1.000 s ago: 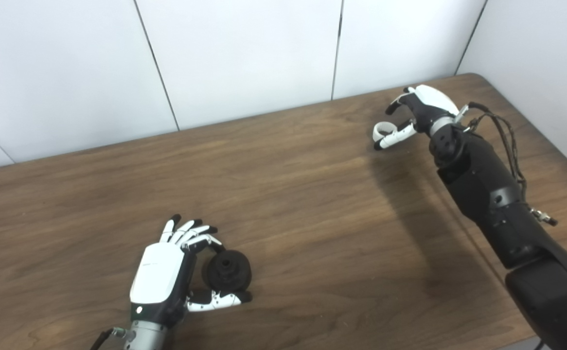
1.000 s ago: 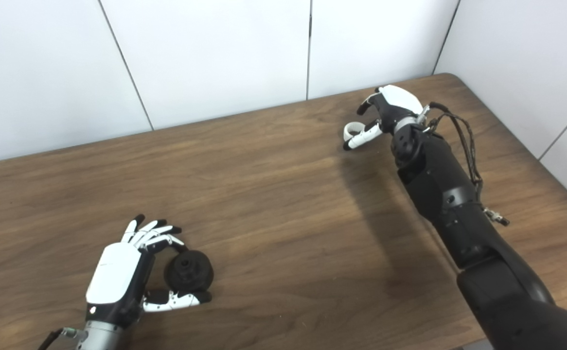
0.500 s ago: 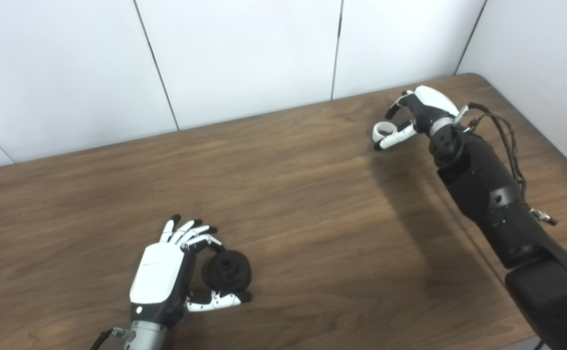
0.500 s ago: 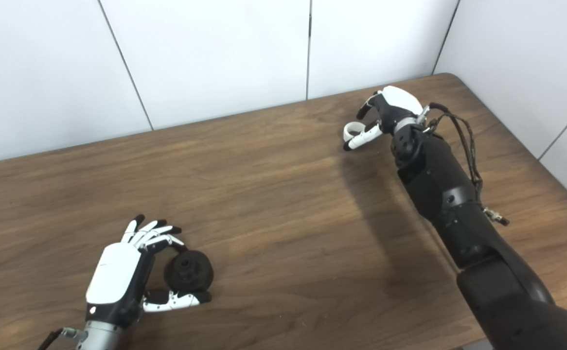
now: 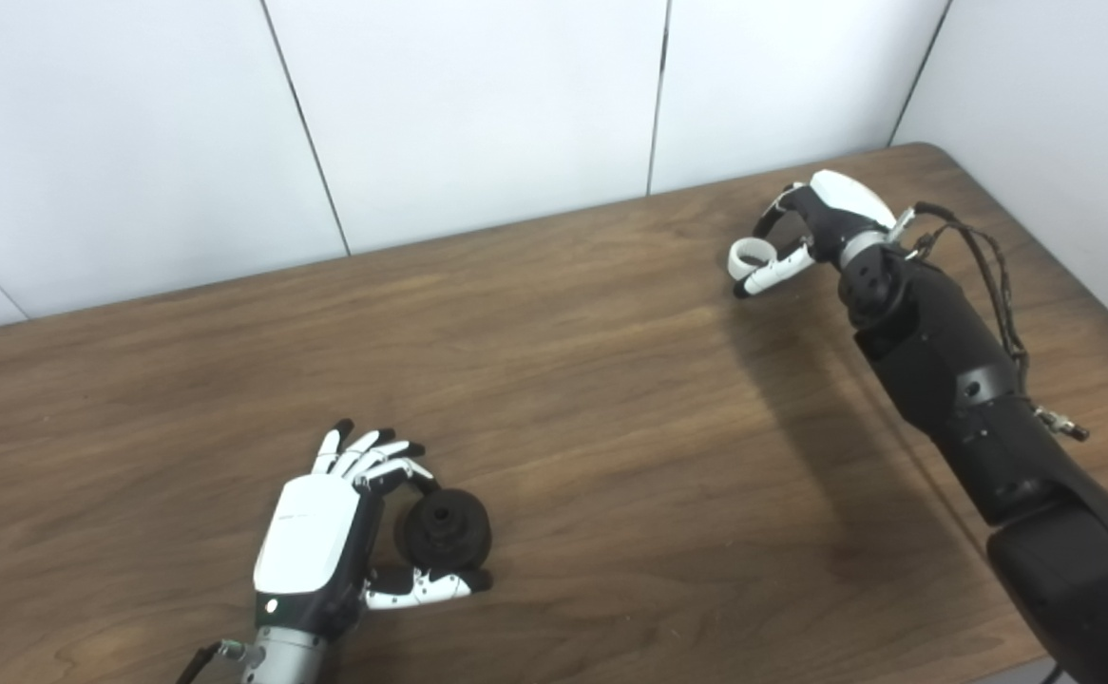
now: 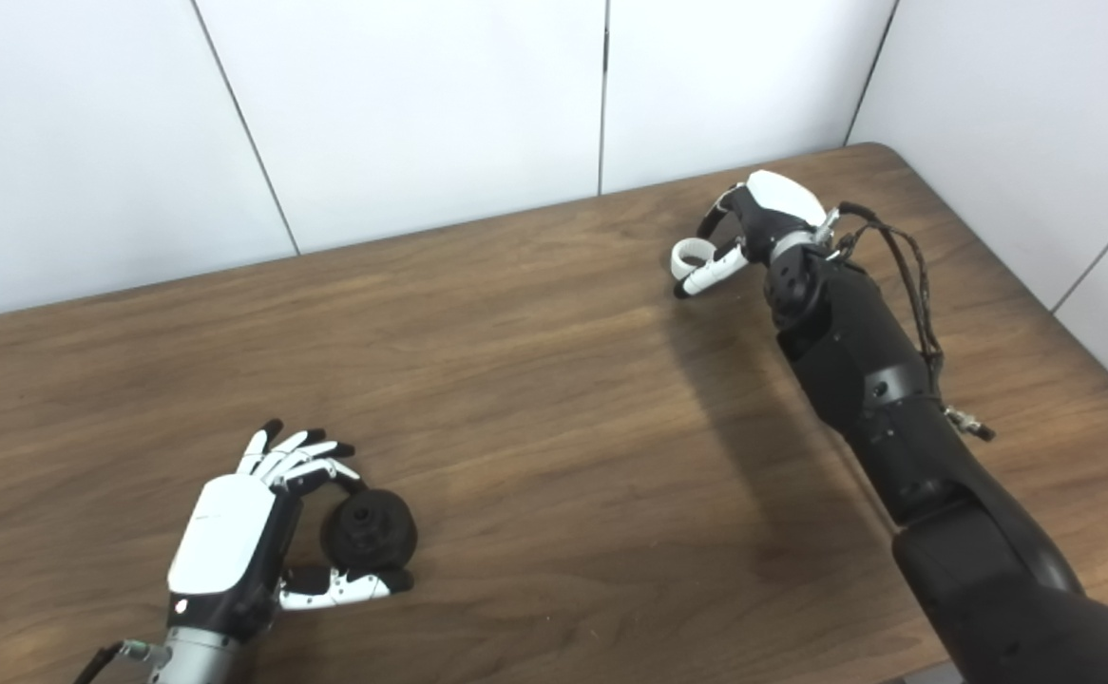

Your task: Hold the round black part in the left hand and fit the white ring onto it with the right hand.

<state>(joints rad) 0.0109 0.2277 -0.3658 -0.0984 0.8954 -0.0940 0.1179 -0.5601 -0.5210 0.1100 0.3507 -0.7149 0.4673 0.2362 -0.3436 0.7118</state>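
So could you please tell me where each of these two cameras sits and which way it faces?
Left eye view: on the head, looking down over the wooden table toward the white wall; both arms enter from below.
Right eye view: beside it, slightly rightward, same aim, same arms.
Shared: left hand around the round black part, right hand at the white ring.

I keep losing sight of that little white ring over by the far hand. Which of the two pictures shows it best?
They are nearly equal. The left eye view has a slight edge: the white ring shows its open loop on the table, between the right hand's thumb and curled fingers. The right eye view shows the same ring, a touch smaller.
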